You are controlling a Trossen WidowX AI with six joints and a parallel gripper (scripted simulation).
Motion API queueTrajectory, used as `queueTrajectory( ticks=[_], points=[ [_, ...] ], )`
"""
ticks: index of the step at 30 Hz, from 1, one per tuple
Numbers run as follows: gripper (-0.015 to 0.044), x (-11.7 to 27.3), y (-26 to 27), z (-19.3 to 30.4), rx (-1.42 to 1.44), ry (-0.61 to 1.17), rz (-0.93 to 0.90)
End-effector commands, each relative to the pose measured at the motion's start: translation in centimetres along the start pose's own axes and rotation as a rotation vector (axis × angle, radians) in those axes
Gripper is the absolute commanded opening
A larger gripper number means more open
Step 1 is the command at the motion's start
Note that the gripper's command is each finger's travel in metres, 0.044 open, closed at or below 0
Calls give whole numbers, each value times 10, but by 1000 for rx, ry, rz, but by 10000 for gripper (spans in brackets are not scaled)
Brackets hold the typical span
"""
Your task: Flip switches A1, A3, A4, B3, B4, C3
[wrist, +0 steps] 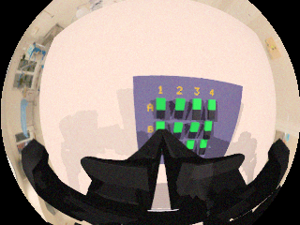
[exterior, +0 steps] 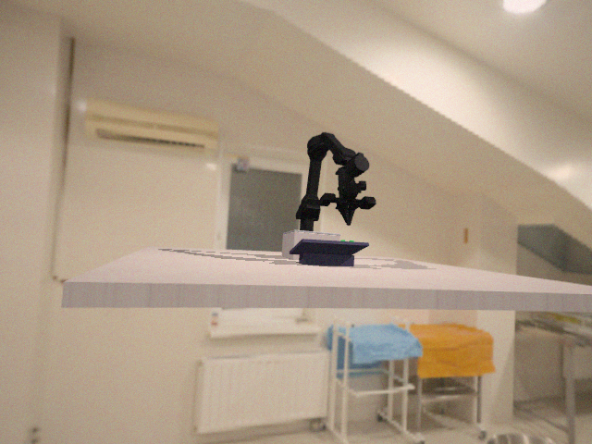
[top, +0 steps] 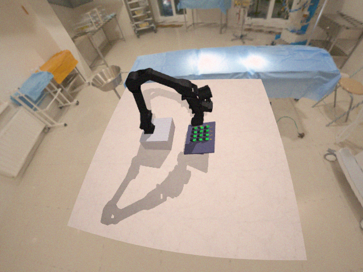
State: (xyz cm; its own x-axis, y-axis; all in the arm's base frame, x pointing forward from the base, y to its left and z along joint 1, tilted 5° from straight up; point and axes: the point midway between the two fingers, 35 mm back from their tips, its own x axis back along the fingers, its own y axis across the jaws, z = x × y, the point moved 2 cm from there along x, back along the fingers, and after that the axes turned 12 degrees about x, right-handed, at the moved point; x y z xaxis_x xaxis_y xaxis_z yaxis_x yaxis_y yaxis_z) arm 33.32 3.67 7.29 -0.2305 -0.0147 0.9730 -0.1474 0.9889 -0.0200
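Note:
The purple panel (top: pixel 205 148) (exterior: pixel 329 247) (wrist: pixel 230 95) has green-and-black switches in rows A to C, columns 1 to 4. In the wrist view, A1 (wrist: pixel 160 104), A3 (wrist: pixel 197 104), A4 (wrist: pixel 212 104), B3 (wrist: pixel 194 127) and B4 (wrist: pixel 208 126) show green on the far part and black on the near part. C3 (wrist: pixel 190 144) shows lower down. Which ends are raised is hard to tell. My gripper (top: pixel 197 124) (exterior: pixel 348 223) (wrist: pixel 161 133) is shut and empty, raised clear above the panel. Its fingers partly cover B1 and hide C1 and C2 in the wrist view.
A2 (wrist: pixel 180 104), B2 (wrist: pixel 178 127) and C4 (wrist: pixel 202 143) stand among the named switches. The arm's pale base block (top: pixel 159 133) (exterior: pixel 289 243) stands beside the panel. The panel sits tilted on a dark support (exterior: pixel 326 260) on the pale table (top: pixel 234 190) (exterior: pixel 191 272).

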Motion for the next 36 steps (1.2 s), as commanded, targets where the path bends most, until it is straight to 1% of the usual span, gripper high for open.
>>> queueTrajectory(
  ticks=[1,4,6,9,12,13,18,21,36],
  points=[
    [0,3,-10,4,-2,13,-1],
    [0,3,-49,12,-1,14,3],
    [0,4,-59,15,-1,13,4],
    [0,1,-59,15,-1,11,4],
    [0,-29,-59,17,-1,-10,9],
    [0,-31,-58,17,-1,-12,9],
    [0,-31,-58,17,-1,-12,9],
    [0,-40,-58,17,-1,-13,9],
    [0,-55,-59,17,-1,-13,9]
  ],
)
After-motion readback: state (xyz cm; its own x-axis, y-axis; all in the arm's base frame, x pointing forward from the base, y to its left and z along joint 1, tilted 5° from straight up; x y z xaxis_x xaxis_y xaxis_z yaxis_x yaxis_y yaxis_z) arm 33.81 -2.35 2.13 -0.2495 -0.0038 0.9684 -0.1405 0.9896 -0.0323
